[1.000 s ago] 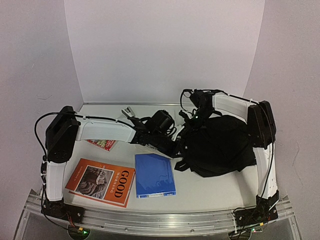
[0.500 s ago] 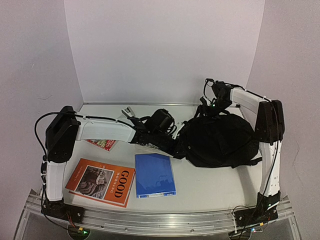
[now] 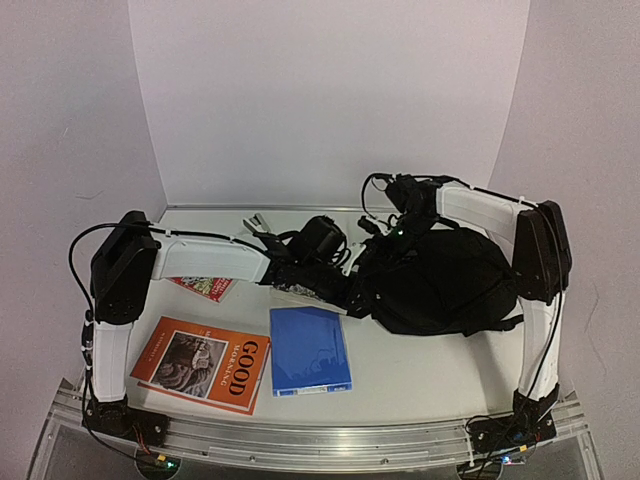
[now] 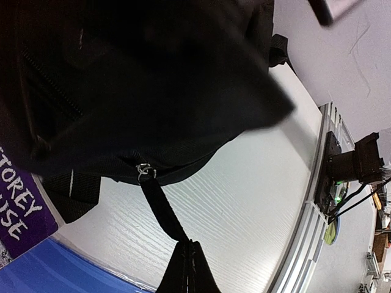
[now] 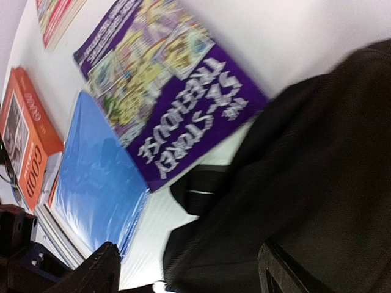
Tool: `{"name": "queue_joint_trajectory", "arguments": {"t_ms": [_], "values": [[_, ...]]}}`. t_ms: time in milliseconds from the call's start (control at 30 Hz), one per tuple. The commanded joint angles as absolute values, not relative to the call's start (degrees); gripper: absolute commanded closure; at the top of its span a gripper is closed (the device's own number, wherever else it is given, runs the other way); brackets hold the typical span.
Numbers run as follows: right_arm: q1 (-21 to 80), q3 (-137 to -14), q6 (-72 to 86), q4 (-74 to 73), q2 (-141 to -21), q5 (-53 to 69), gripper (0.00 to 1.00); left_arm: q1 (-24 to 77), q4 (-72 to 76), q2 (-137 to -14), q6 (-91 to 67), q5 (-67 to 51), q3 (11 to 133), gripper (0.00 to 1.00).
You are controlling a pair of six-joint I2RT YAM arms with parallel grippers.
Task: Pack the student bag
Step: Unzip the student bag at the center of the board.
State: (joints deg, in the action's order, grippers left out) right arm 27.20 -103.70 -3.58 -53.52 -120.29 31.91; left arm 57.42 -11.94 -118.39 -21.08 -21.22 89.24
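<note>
The student bag (image 3: pixel 440 285) is a black fabric backpack lying right of centre on the table, and it fills the top of the left wrist view (image 4: pixel 140 79). My left gripper (image 4: pixel 189 245) is shut on a black pull strap (image 4: pixel 160 204) that hangs from a small metal ring (image 4: pixel 145 170) on the bag's edge. In the top view it sits at the bag's left side (image 3: pixel 338 288). My right gripper (image 5: pixel 189 271) is open just above the bag's upper left fabric (image 5: pixel 305 171), nothing between its fingers (image 5: pixel 101 268).
A purple picture book (image 5: pixel 165 116) lies beside the bag, partly under it. A blue folder (image 3: pixel 310 350) and an orange book (image 3: pixel 205 362) lie front left. A red book (image 3: pixel 205 288) shows under the left arm. A small grey object (image 3: pixel 255 222) sits at the back.
The right gripper opened, swung back right, then came back left over the bag. The bag settled from a flattened, pulled shape into a rounder heap. The left gripper stayed shut on the strap.
</note>
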Motion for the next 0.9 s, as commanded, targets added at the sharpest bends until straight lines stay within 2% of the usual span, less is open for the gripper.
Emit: {"name": "queue_joint_trajectory", "arguments": {"t_ms": [0, 167, 267, 300, 700, 867], "values": [[29.1, -104.7, -5.9, -55.9, -121.7, 28.0, 0.28, 57.3, -10.5, -118.0, -21.4, -21.2, 89.6, 1.00], [29.4, -106.1, -4.7, -56.0, -124.4, 25.1, 0.64, 57.4, -10.6, -118.1, -21.4, -21.6, 89.6, 1.00], [29.4, -108.4, -3.8, -55.8, -125.3, 24.5, 0.93, 57.5, -10.7, -118.5, -21.4, -22.3, 89.7, 1.00], [29.3, -109.5, -3.4, -55.6, -125.7, 23.8, 0.99, 57.5, -10.8, -118.6, -21.4, -22.5, 89.8, 1.00], [21.8, -127.7, 11.4, -47.7, -132.0, 26.6, 1.00, 60.3, -11.4, -120.0, -20.6, -23.2, 90.3, 1.00], [17.0, -131.5, 17.2, -43.3, -133.5, 25.2, 1.00, 60.7, -11.1, -119.6, -20.8, -23.4, 89.3, 1.00]]}}
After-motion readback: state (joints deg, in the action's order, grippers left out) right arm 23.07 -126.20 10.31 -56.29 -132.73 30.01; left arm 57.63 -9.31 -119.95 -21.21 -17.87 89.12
